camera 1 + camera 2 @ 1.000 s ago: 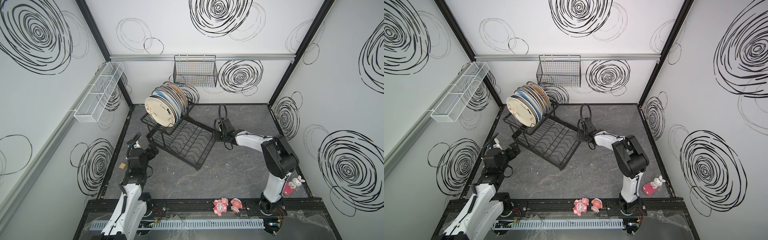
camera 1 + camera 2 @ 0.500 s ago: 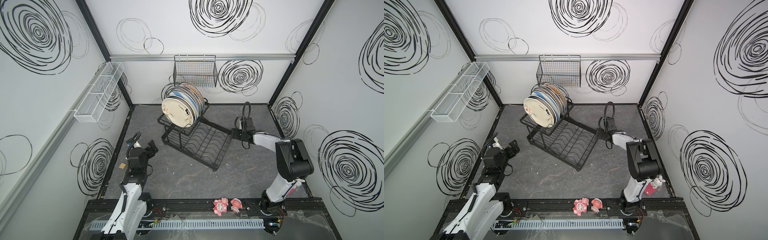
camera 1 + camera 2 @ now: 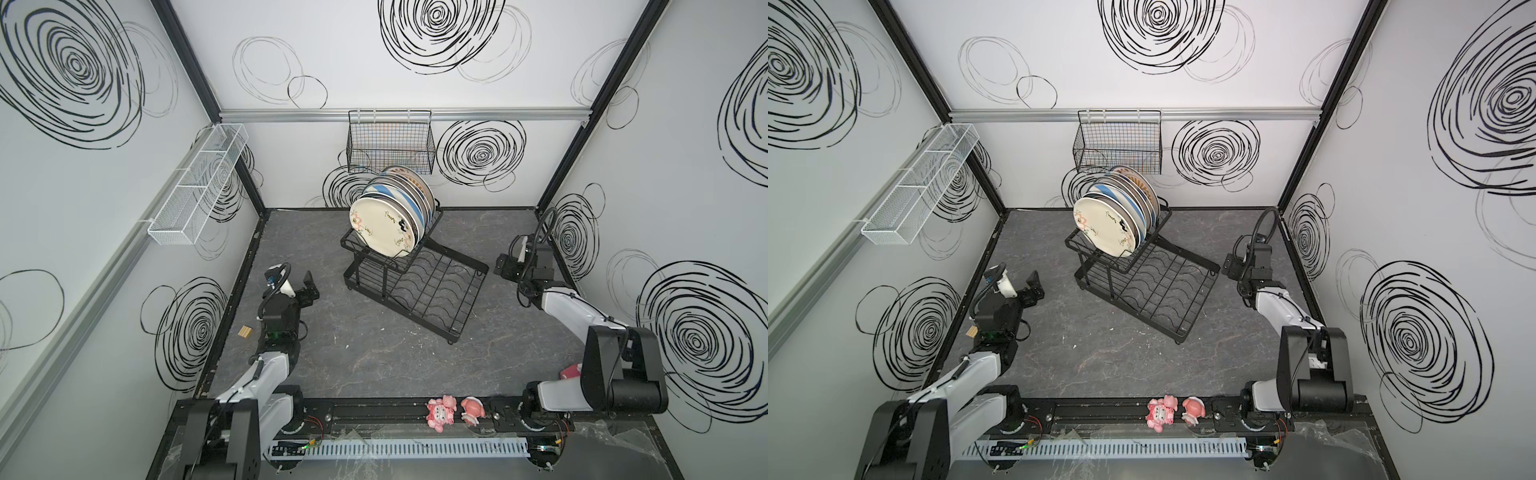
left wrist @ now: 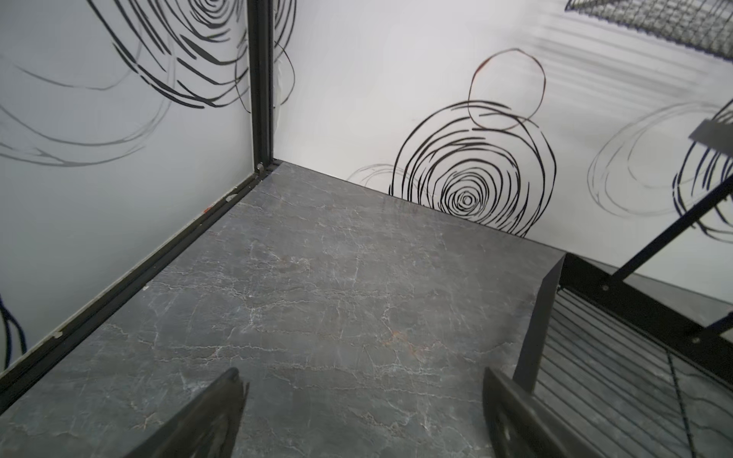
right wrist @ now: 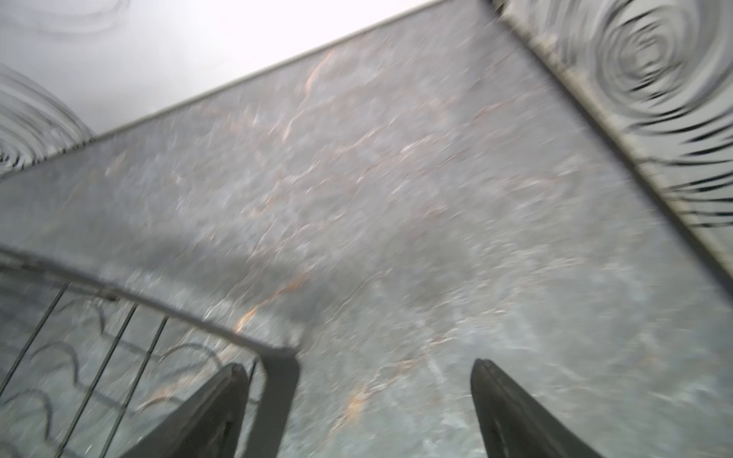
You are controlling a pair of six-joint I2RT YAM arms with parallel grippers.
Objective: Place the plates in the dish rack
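Left claw point(image 4: 361, 372) and right claw point(image 5: 357, 365) both gape wide and empty, either side of the rack point(image 3: 415, 286) holding the plates point(image 3: 384, 226).

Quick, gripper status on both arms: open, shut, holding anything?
Left gripper: open, fingers wide apart, holding nothing.
Right gripper: open, fingers wide apart, holding nothing.
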